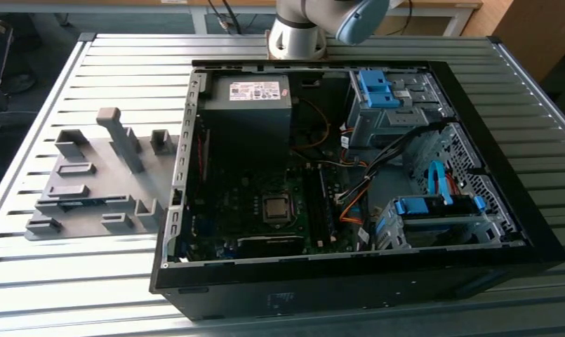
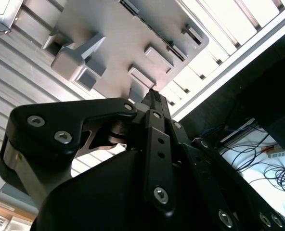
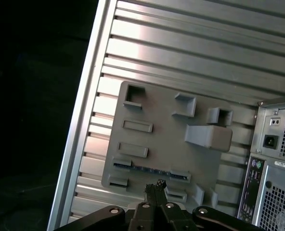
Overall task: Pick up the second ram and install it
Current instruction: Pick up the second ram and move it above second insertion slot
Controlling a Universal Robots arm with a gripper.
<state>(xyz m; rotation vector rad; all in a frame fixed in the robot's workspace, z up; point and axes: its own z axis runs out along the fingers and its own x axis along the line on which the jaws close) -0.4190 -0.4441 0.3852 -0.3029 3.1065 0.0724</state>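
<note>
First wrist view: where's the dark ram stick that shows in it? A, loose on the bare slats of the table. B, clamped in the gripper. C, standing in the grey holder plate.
C: in the first wrist view the second ram stands on edge between blocks of the grey holder plate, and the gripper is not holding it.

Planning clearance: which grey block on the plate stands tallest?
The narrow post near the middle of the plate; the other blocks all sit low.
</note>
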